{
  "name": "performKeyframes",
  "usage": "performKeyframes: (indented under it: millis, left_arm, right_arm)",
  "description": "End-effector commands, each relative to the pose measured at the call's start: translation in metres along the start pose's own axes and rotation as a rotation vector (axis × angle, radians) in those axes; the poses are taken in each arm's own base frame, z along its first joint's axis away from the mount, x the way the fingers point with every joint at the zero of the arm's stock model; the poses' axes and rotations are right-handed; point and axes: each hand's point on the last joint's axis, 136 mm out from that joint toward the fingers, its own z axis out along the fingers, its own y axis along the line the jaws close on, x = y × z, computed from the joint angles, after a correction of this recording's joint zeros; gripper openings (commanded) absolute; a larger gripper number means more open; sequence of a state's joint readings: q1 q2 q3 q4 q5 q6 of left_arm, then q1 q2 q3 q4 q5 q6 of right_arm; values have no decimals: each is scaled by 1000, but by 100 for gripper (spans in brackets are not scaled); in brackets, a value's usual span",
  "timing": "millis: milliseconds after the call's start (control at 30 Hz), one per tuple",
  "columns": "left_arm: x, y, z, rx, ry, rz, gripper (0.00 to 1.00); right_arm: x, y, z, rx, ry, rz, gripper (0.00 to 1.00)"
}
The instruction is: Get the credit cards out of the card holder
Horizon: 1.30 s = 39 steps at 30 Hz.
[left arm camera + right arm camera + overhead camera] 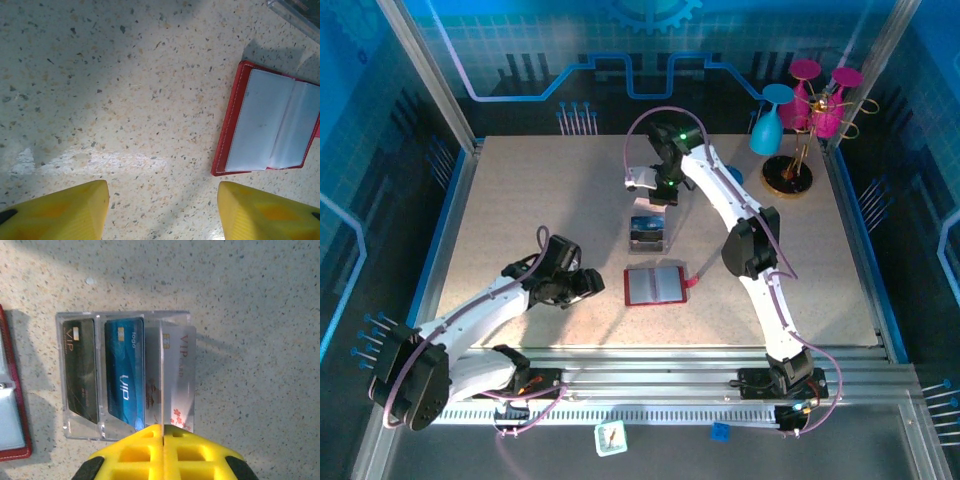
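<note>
Table: speckled top, blue-lit walls around.
Card holder: open at centre, long side running left-right, pockets look bare.
Credit cards: upright in the clear box, just beyond the holder.
Left gripper: partly spread, empty; the holder is just to its right, so it's your nearer arm.
Right gripper: pinched tight above the box.

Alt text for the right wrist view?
A clear plastic box holds three credit cards, black, blue and white, side by side. The shut yellow right claw is at its edge; the red card holder lies beside it.
</note>
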<state>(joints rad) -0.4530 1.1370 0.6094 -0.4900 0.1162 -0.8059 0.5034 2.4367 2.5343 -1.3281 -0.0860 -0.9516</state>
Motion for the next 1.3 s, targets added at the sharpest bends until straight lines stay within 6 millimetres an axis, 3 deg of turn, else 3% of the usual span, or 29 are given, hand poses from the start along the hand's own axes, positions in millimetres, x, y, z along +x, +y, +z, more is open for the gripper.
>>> performKeyframes:
  millis: [0,400,600,800,967,1100,1167,1233,1267]
  left_arm:
    - [5,13,-1,-33,6,-13,60]
    - [7,16,-5,-35,2,-23,63]
    - [6,14,-7,-25,-1,-21,64]
    - [5,13,-9,-24,-5,-17,66]
    - [5,15,-9,-23,-11,-17,67]
    - [-2,14,-9,-28,-38,-5,79]
    - [-6,14,-9,-41,-54,11,99]
    - [-12,14,-9,-57,-70,25,99]
    - [-15,13,-9,-67,-75,37,99]
  right_arm:
    - [6,2,7,-12,44,-18,0]
    - [5,7,24,-41,53,-14,0]
    - [-1,2,25,-6,49,-19,13]
    - [-8,-21,16,115,41,-4,28]
    - [-14,-28,2,172,11,12,32]
    - [-14,-31,-10,210,-24,87,39]
    - [-12,-32,-23,251,-43,119,44]
    - [-7,-30,-28,287,-49,147,51]
    - [-4,-29,-29,306,-53,161,60]
